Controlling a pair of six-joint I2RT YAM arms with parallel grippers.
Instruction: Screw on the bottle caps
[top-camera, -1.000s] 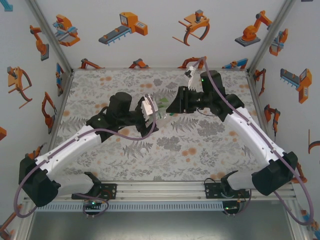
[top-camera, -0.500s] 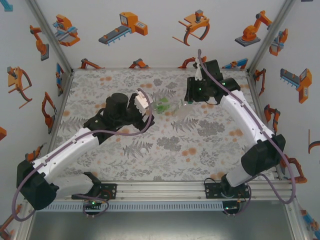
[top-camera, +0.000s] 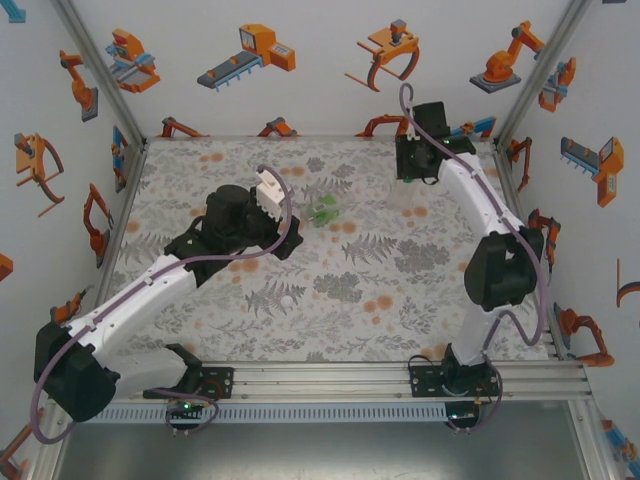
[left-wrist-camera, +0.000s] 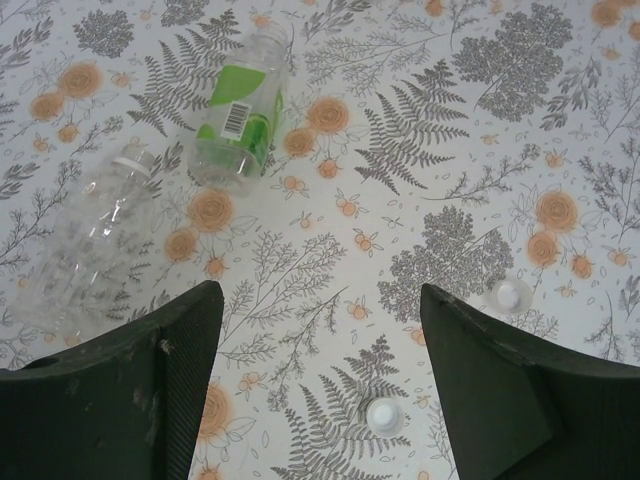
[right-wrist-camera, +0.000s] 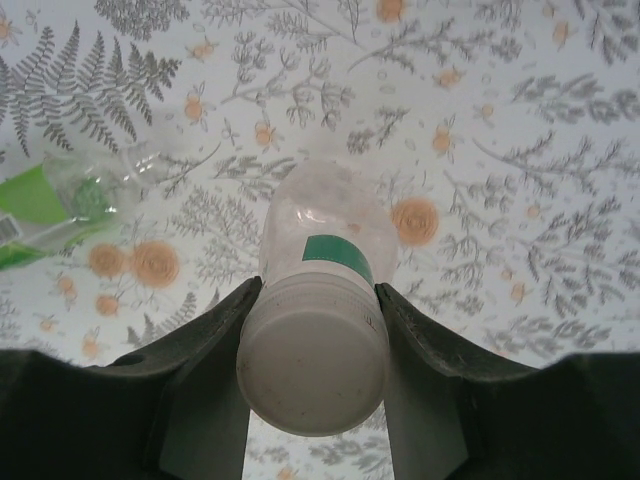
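Pinching a whitish-banded bottle (right-wrist-camera: 320, 215) mid-frame, the right gripper (right-wrist-camera: 315, 292) holds it with its cap already on; the left gripper (left-wrist-camera: 320, 295), spread and empty, is hovering above two white caps (left-wrist-camera: 383, 415) lower right, needing one picked.

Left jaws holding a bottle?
No, the left jaws stand apart, gripping nothing; the green-label bottle and clear bottle lie loose beyond them.

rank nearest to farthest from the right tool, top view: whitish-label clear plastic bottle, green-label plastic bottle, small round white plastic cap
1. whitish-label clear plastic bottle, gripped in the right tool, far right.
2. green-label plastic bottle, lying mid-table, to its left.
3. small round white plastic cap, near side, left of centre.
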